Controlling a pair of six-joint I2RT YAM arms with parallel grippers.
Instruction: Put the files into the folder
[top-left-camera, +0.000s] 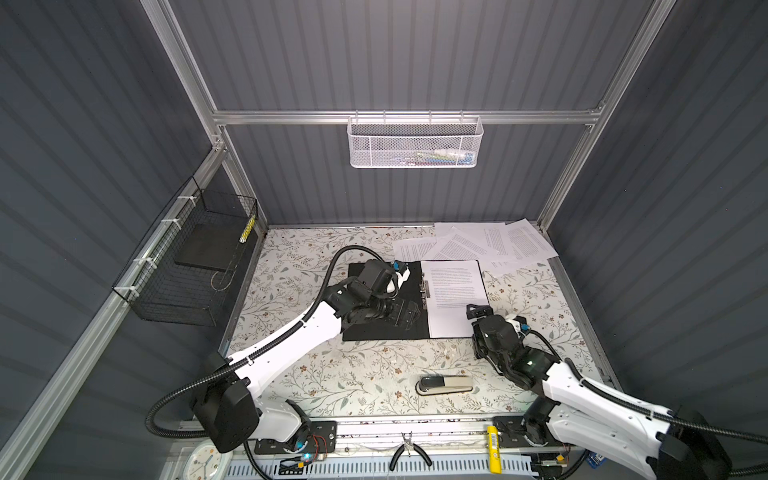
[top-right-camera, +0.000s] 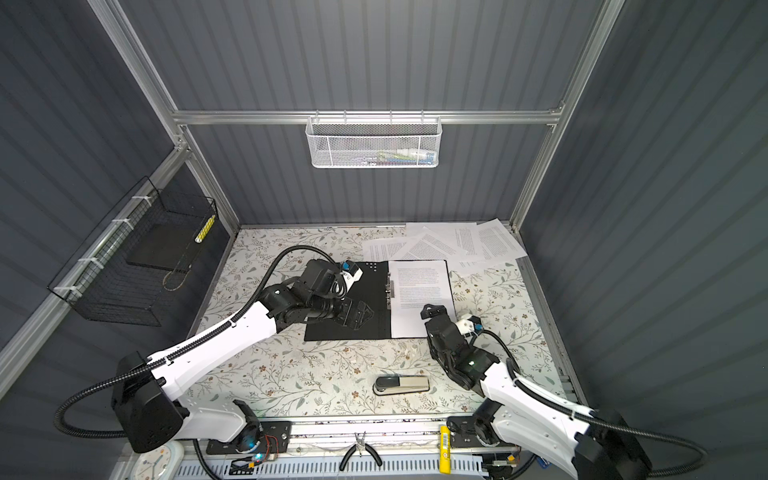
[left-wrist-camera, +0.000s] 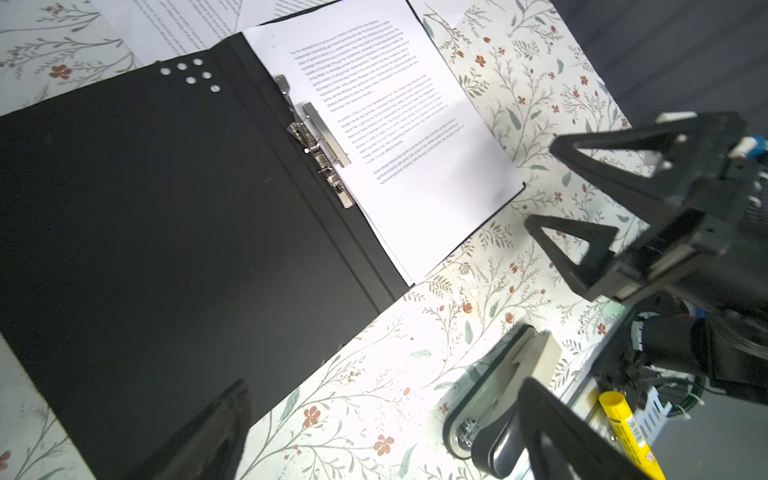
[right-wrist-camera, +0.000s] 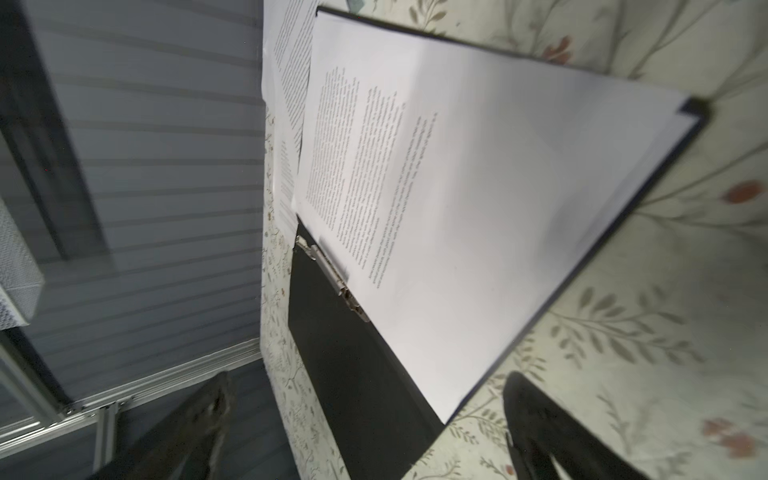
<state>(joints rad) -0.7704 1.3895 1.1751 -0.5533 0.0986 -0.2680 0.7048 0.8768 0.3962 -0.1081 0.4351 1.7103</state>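
Entry: folder (left-wrist-camera: 166, 208), thin matte black board, rectangular, lying open and flat at the middle of the bench (top-left-camera: 332, 374), a floral-printed surface. A bright metal clip (left-wrist-camera: 320, 145) runs along the spine. Contents so far: more than one white sheet (top-left-camera: 455, 299) of smooth paper with blocks of small black print, squared into the right half. You cannot tell whether the clip pins them. Outstanding: the loose files (top-left-camera: 490, 243), several like sheets fanned and overlapping at the bench's far right corner, the nearest reaching the folder's far edge. By this count you are early: more than one in, the rest to carry over. Your left gripper (top-left-camera: 413, 317) has its fingers spread wide, empty, over the left cover. Your right gripper (left-wrist-camera: 540, 187) has its fingers spread wide, holding nothing, just beside the folder's near right corner.
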